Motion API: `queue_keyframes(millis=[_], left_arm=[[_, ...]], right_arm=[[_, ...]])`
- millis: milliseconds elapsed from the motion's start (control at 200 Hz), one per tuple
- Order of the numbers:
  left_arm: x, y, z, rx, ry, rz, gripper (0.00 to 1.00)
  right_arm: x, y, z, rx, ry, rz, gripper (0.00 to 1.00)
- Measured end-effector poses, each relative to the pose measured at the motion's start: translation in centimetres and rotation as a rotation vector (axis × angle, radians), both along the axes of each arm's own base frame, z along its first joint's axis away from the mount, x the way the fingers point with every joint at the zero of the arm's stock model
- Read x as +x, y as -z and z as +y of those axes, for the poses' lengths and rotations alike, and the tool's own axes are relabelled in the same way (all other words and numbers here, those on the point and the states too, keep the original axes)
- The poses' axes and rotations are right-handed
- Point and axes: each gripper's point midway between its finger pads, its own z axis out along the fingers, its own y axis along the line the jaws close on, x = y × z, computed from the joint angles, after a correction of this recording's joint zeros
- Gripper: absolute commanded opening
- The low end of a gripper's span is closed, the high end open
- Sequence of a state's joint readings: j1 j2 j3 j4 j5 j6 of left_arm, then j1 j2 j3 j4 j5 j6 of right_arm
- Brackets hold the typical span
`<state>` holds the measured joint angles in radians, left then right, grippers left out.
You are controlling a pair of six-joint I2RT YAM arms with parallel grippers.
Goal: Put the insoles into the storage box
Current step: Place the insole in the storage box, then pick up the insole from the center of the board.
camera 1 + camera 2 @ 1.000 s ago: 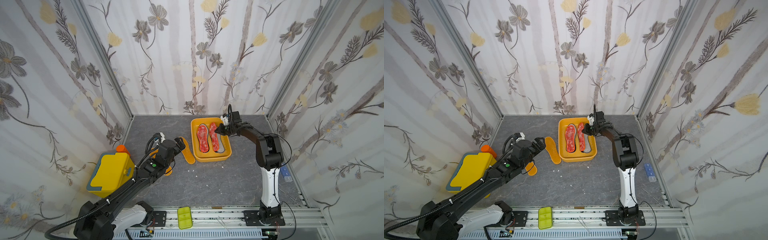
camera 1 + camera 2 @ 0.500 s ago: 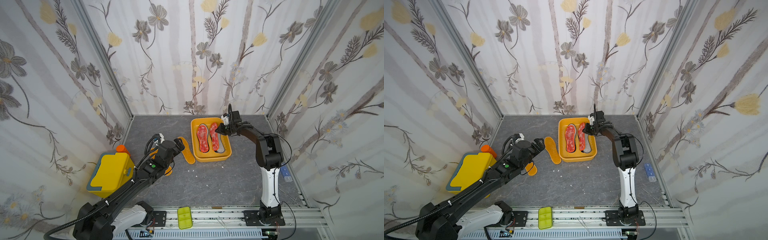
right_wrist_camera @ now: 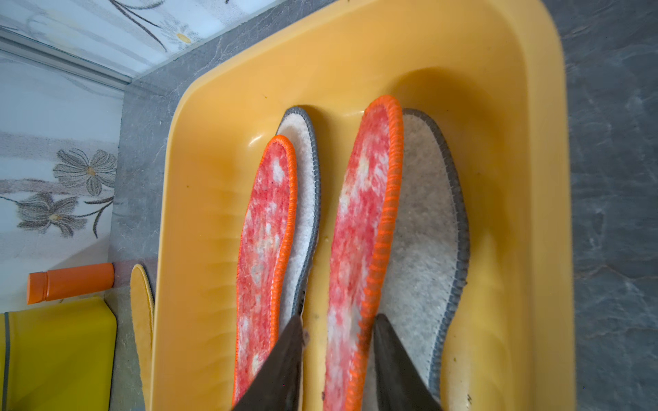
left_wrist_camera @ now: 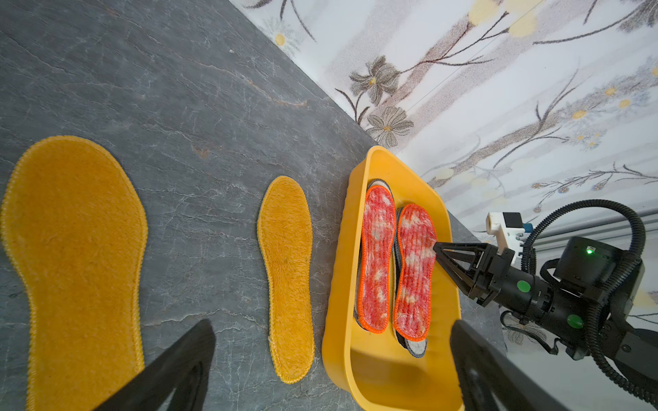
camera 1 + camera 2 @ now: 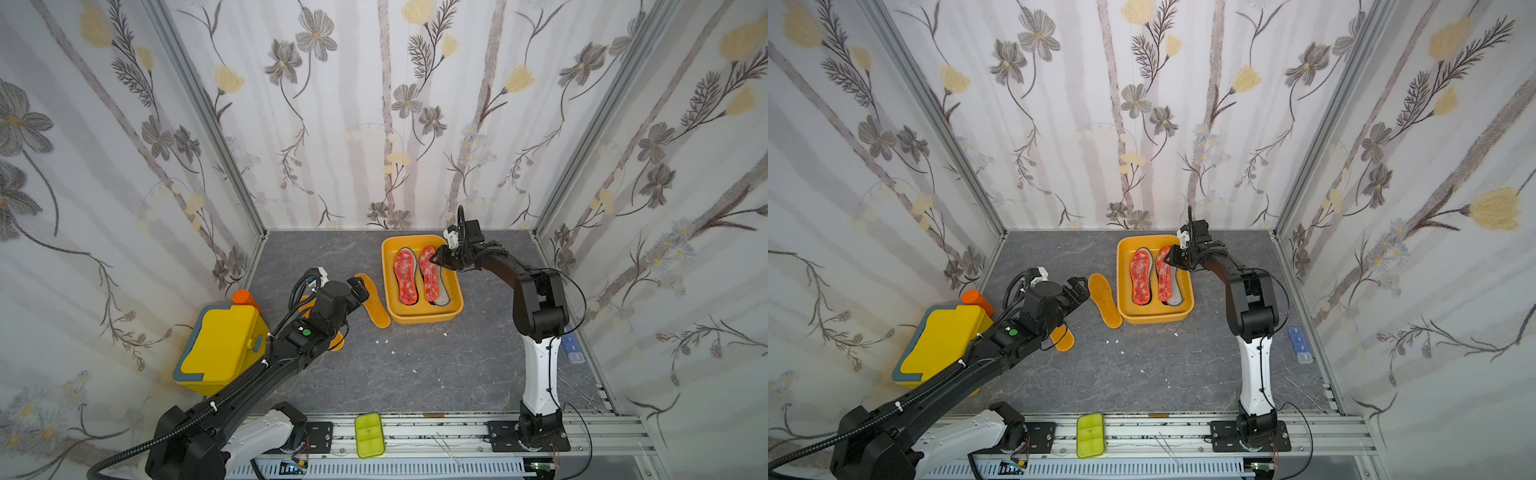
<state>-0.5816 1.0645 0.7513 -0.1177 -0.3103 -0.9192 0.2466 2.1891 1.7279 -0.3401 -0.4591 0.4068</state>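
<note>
Yellow-orange plastic, shallow and light: the storage box (image 5: 419, 320) sits on the grey floor near the back wall with nothing bracing it, so a push on its rim would likely slide it. One orange-yellow insole (image 4: 286, 270) lies outside it, just beside the box wall; its mate (image 4: 78, 249) lies further off. The left gripper (image 4: 333, 322) hangs over them, jaws spread wide and empty. A flat pad on a flat floor offers little edge to pinch, so a scrape or a missed pick is the risk there.

Inside the box, the red-orange insole (image 3: 359, 231) nearer the right arm lies tilted on a grey-white felt insole (image 3: 423, 231), one stitched edge raised. The right gripper (image 3: 336, 320) straddles its end, jaws narrowly parted. One fingertip (image 3: 386, 345) seems to touch that raised edge, though the close view is blurred. Lifting away could snag the stitching and drag the insole up.
</note>
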Motion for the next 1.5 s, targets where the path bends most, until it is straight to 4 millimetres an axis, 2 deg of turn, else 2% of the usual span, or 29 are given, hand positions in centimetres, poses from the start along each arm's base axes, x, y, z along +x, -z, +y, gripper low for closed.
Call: queue_keyframes(millis=[300, 455, 694, 869, 994, 1194, 1349, 1499], left_arm=[[0.0, 0.6, 0.0, 0.002, -0.004, 0.018, 1.0], [0.3, 1.6, -0.1, 0.004, -0.012, 0.046, 1.0], [1.2, 5.7, -1.2, 0.026, 0.008, 0.168, 1.0], [2.4, 9.1, -2.2, 0.054, 0.023, 0.282, 1.0], [3.0, 11.3, -2.5, 0.082, 0.026, 0.368, 1.0], [3.2, 14.0, -2.9, 0.13, 0.046, 0.472, 0.97], [3.8, 16.3, -3.6, 0.158, 0.078, 0.547, 0.9], [4.3, 17.5, -4.3, 0.186, 0.109, 0.597, 0.87]], right_arm=[[-0.2, -1.6, -0.6, -0.026, 0.023, -0.013, 0.45], [-0.5, -3.7, -0.6, -0.023, 0.008, -0.047, 0.47], [-2.1, -9.5, -0.1, 0.038, -0.043, -0.145, 0.48], [-4.6, -13.3, 0.0, 0.079, -0.084, -0.208, 0.49], [-6.5, -15.1, 0.1, 0.106, -0.113, -0.241, 0.49], [-8.9, -16.1, -0.4, 0.121, -0.129, -0.27, 0.49], [-10.1, -15.6, -0.5, 0.13, -0.136, -0.266, 0.49], [-10.7, -14.9, -0.7, 0.13, -0.134, -0.255, 0.49]])
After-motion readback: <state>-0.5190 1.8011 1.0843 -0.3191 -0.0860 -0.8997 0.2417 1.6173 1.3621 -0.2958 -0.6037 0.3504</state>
